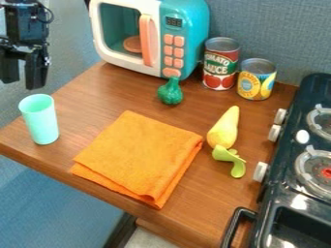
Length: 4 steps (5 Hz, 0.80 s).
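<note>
Here's the tool (22, 82), fingers apart, nearest the mint cup (41, 122) standing upright by the table's (97, 101) left edge: likely light, stiff and slick, best pinched across its upper walls.

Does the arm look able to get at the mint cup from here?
Probably yes. The gripper hangs open above and behind the mint cup, and nothing visible blocks its way. The cup stands upright near the table's left edge, apart from the orange cloth.

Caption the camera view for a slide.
Open black gripper at upper left near a tall mint-green cup, with folded orange cloth and teal toy microwave on a brown wooden table.
</note>
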{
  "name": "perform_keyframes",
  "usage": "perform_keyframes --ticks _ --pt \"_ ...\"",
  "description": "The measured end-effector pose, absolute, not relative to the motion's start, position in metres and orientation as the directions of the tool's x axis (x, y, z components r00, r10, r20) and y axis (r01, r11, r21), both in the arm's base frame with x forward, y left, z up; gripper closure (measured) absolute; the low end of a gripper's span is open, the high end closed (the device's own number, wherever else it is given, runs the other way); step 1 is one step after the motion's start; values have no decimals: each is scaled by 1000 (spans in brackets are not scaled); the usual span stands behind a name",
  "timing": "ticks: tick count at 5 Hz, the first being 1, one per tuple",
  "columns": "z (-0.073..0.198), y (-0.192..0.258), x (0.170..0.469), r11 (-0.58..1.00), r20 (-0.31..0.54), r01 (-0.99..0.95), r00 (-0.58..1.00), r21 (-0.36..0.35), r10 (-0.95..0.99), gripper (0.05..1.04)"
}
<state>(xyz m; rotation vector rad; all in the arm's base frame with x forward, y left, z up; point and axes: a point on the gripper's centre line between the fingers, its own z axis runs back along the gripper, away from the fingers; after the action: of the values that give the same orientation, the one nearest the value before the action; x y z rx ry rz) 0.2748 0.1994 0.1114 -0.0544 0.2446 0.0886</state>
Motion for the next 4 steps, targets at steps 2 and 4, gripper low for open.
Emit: perform_keyframes --ticks 2,4 --pt "146 132 315 989 -169 147 975 4 -144 83" --pt "162 52 338 974 -89 218 973 62 -212 83"
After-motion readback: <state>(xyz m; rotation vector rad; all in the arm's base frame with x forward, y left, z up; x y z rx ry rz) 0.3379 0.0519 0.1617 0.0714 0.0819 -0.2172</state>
